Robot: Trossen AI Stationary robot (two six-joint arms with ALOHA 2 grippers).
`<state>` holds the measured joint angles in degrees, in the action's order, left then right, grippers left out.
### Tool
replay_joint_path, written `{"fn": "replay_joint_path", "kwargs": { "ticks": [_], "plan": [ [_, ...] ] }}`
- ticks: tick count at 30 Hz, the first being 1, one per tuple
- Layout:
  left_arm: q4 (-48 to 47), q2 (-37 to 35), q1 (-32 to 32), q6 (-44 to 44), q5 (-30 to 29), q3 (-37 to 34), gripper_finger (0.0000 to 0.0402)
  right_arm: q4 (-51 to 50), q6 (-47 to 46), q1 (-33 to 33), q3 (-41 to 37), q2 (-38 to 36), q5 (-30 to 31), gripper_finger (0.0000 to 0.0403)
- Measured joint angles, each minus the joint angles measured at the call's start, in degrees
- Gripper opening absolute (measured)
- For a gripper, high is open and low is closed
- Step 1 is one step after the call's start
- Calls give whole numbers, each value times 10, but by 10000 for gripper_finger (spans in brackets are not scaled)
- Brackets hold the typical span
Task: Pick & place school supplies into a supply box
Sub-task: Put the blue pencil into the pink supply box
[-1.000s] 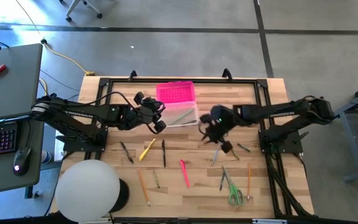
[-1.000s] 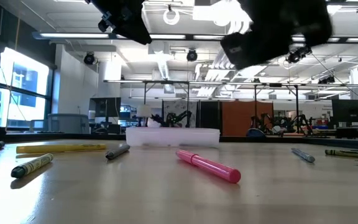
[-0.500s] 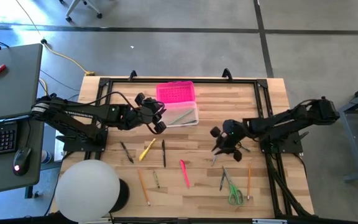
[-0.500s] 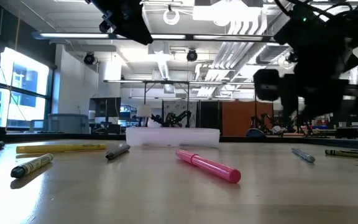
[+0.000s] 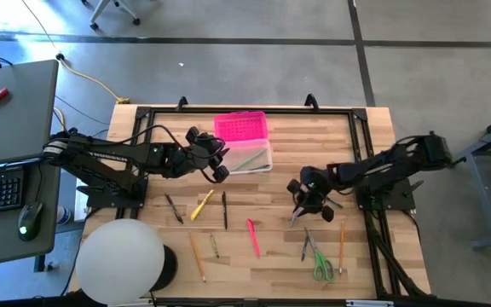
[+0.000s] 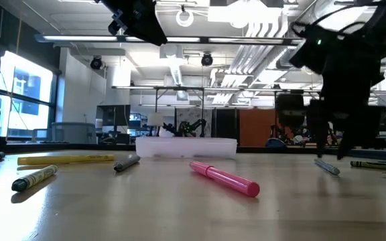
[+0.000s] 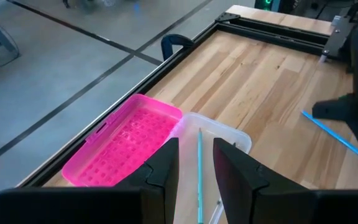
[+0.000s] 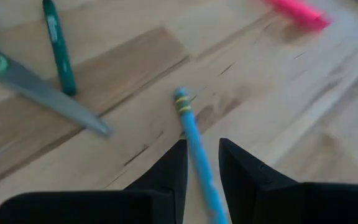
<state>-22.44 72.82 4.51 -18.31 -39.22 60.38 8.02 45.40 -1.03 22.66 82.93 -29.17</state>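
Observation:
The supply box stands at the table's far middle, its pink lid open and its clear base holding a few pens. My left gripper hangs open and empty by the base's left end, and its wrist view looks over the box. My right gripper is open, low over the table, right of centre. Its fingers stand on either side of a blue pencil without touching it. That pencil lies flat on the wood. Green-handled scissors lie near the front right.
Loose supplies lie flat on the wood: a yellow pen, a black pen, a pink marker, orange pencils, and a green pen beside the scissors' blade. A white round lamp covers the front left corner.
My right gripper has moved from beside the box toward the table's near edge and a little right. It has come down until its fingers straddle the blue pencil.

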Motion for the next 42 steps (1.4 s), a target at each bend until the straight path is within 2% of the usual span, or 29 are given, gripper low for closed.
{"fn": "replay_joint_path", "kwargs": {
  "ticks": [5, 11, 15, 20, 25, 27, 35, 42],
  "plan": [
    [0, 0, 0, 7, -1, 0, 131, 30, 29, 1, 44, 83, -18, 71],
    [-7, 0, 0, 14, -1, 0, 131, 25, 58, -4, 91, 183, -92, 71],
    [-24, 0, 0, 15, 1, 0, 131, 98, 51, -1, 93, 228, -110, 71],
    [-39, 0, 0, 14, 1, 0, 131, 163, 24, -3, 92, 247, -105, 61],
    [-42, 0, 0, 13, 1, 0, 131, 165, 24, -16, 88, 271, -110, 13],
    [-43, 0, 0, 13, 1, 0, 131, 167, 24, -16, 86, 273, -112, 6],
    [-44, 0, 0, 11, 2, 0, 131, 222, -33, -15, 82, 277, -114, 6],
    [-43, 0, 0, 0, 16, 0, 131, 201, -39, -15, 83, 277, -102, 41]
  ]
}}
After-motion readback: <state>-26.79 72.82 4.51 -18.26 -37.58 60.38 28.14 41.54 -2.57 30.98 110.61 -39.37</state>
